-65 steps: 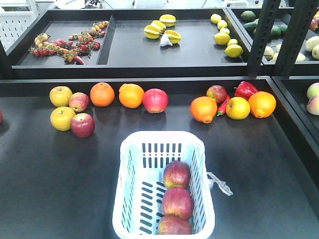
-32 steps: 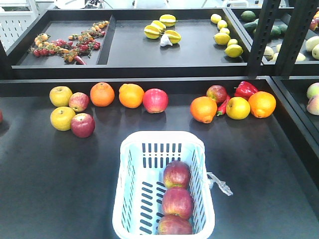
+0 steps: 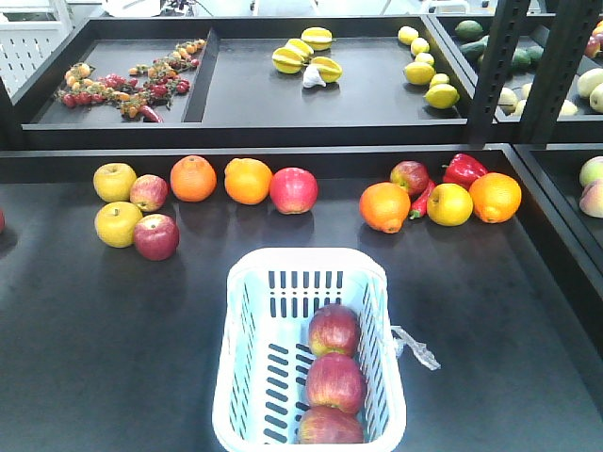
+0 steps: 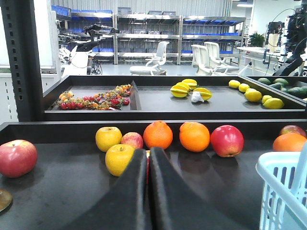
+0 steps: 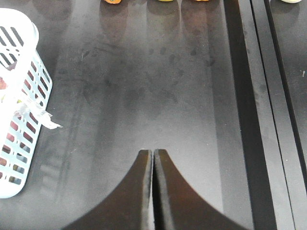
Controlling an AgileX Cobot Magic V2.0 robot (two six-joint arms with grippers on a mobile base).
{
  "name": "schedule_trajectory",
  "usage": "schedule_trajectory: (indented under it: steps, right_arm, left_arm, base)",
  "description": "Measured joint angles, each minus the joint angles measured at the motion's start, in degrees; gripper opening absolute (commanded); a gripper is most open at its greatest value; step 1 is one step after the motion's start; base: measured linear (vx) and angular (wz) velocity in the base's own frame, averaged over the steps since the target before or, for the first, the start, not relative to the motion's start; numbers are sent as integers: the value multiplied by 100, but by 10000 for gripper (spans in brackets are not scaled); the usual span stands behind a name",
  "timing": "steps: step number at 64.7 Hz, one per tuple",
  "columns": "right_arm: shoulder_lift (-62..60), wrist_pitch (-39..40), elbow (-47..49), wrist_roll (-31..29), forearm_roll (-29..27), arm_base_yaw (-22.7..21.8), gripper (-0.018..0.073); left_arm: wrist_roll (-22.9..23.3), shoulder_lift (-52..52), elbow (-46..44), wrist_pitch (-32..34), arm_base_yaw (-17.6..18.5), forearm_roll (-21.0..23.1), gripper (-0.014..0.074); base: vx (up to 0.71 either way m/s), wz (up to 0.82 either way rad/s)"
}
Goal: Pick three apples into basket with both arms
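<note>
Three red apples lie in a row along the right side of the basket, which stands on the dark surface. Behind it sit four oranges and three yellow apples. The left hand and right hand are both clenched, empty.

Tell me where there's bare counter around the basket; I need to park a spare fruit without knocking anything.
Bare black counter lies left of the basket, below the red apple. More lies right of it, past the clear plastic scrap, below the oranges. The back row is crowded. Inside the basket, three apples fill the right side; its left side is free.
</note>
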State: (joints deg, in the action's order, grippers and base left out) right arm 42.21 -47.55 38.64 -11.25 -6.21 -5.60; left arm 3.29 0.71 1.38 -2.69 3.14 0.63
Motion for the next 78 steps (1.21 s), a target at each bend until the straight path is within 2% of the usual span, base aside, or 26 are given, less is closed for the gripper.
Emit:
schedule_trajectory:
  steps: [53, 70, 78]
  right_arm:
    - [-7, 0, 0, 0, 6, 0, -9]
    - [-533, 281, -11, 14, 39, 14, -9]
    - [-891, 421, -11, 157, 213, 232, -9]
  left_arm:
    - [0, 0, 0, 4, 0, 0, -6]
    - [0, 0, 0, 18, 0, 0, -6]
    - [0, 0, 0, 18, 0, 0, -6]
  base:
    - [0, 0]
    - [0, 0]
    - [0, 0]
